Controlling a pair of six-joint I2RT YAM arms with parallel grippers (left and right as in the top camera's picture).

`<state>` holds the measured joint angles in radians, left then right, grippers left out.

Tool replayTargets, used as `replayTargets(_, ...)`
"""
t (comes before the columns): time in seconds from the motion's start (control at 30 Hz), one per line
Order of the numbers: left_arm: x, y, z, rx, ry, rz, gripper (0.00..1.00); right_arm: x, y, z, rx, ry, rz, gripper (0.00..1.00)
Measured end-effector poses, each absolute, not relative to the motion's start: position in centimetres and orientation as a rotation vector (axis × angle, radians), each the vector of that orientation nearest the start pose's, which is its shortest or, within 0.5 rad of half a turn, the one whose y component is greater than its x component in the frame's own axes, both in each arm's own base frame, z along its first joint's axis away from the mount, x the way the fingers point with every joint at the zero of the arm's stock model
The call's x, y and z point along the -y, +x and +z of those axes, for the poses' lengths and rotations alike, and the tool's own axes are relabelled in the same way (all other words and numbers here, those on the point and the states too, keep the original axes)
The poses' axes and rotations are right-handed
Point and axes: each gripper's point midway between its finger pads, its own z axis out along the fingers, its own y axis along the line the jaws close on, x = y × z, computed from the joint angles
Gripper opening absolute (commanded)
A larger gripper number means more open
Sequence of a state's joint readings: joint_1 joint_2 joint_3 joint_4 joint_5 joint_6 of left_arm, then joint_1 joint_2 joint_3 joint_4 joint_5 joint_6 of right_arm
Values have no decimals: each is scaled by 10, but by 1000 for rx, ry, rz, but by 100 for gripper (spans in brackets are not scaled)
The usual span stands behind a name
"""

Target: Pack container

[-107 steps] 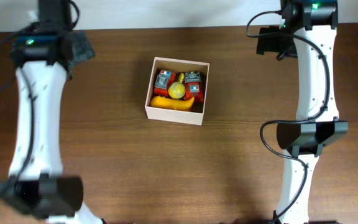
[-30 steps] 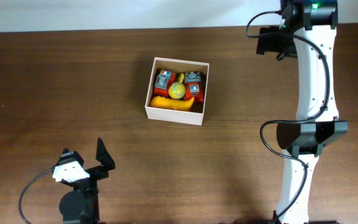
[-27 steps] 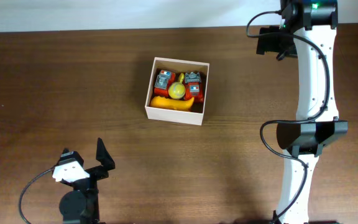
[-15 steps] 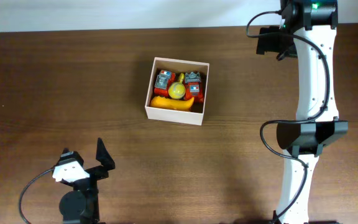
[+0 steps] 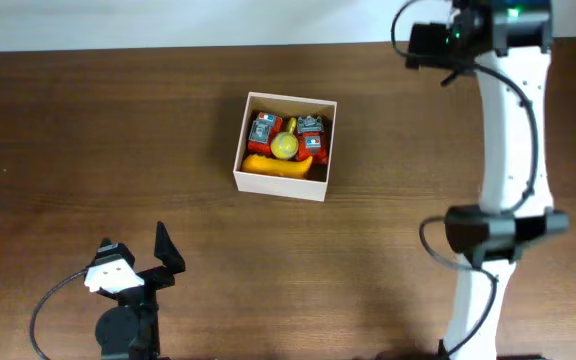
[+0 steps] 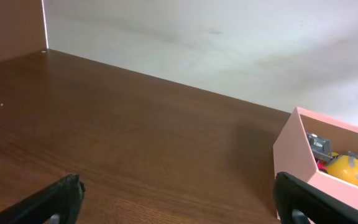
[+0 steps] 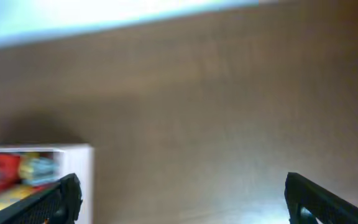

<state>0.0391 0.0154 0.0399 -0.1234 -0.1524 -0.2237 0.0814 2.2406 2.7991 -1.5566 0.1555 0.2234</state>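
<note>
- The left claw (image 5: 133, 245) sits low over the near left part of the brown wooden surface (image 5: 88, 130). It is spread wide and pinches nothing.
- In the left wrist view its dark fingers (image 6: 55, 202) stand at the two lower corners, with only bare wood between them.
- The container (image 5: 278, 186) rests near the middle of the surface with its open top upward. It is well apart from both claws.
- Inside it, a yellow ball (image 5: 285, 146) lies between two red toys (image 5: 262, 130). A long yellow piece (image 5: 276, 166) lies along the near wall, and the four are crowded close together.
- The right arm (image 5: 508, 130) stretches along the right side toward the far edge.
- There the right claw (image 7: 182, 202) hangs spread wide, pinching nothing. Its own view is blurred, with a corner of the container at lower left.
- A pale wall (image 6: 229, 37) rises beyond the far edge of the surface.
</note>
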Motion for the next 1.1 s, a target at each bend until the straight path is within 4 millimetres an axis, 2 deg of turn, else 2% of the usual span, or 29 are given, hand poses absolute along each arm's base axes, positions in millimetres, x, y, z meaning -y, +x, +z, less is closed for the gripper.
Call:
replayTargets(0.13,-36,241,159,-1636,-332,-12,99,-33,475,372,-2333,168,-17,99)
replayTargets(0.17,-36,241,159,-1635,-332,-12,99,-36,468,389,-2290,147,-4,99)
replayTargets(0.2,-36,241,159,-1635,-332,-12,99,-40,451,415,-2222,110,8,99)
replayTargets(0.23,-36,241,159,-1636,-332,-12,99,-40,445,428,-2175,94,11,99)
replayTargets(0.27,-36,241,159,-1636,-332,-12,99,-40,438,435,-2142,83,15,99)
replayTargets(0.37,-36,241,159,-1636,-332,-12,99,-37,418,436,-2100,66,12,99)
replayTargets(0.47,-36,241,160,-1635,-332,-12,99,-34,401,421,-2074,58,13,99)
replayTargets(0.73,-36,241,159,-1635,-332,-12,99,-29,348,336,-1997,35,54,99)
replayTargets(0.93,-36,241,159,-1636,-332,-12,99,-12,310,280,-1847,44,123,99)
replayTargets(1.1,-36,241,159,-1636,-332,-12,99,-18,276,235,-1737,-17,145,99)
